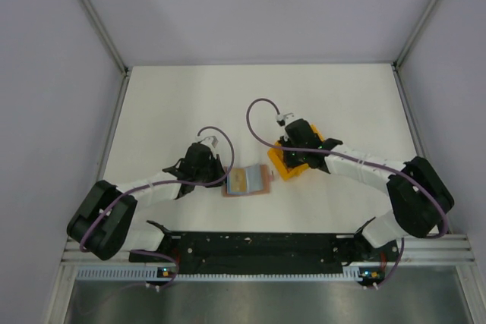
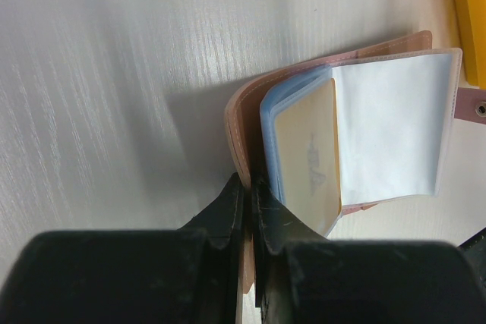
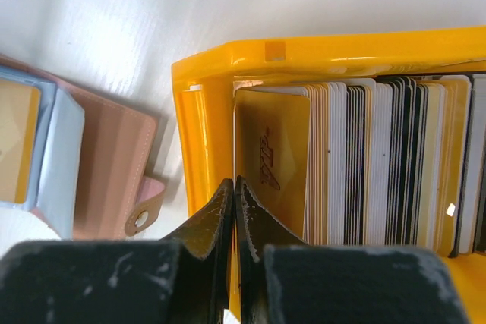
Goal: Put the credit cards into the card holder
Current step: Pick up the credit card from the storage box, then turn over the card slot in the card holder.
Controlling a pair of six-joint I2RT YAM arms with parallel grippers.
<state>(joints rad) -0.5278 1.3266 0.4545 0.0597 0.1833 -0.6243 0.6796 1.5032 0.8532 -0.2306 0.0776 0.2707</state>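
my left gripper (image 2: 247,196) pinches the cover edge of the card holder (image 2: 240,115), which lies open just beside the yellow tray (image 3: 203,111). my right gripper (image 3: 234,206) is pressed together at the end gold card (image 3: 273,158) of the credit cards (image 3: 372,165) packed upright in the tray. can't tell if the card is caught. risk: lifting with nothing, or dragging its neighbour along.
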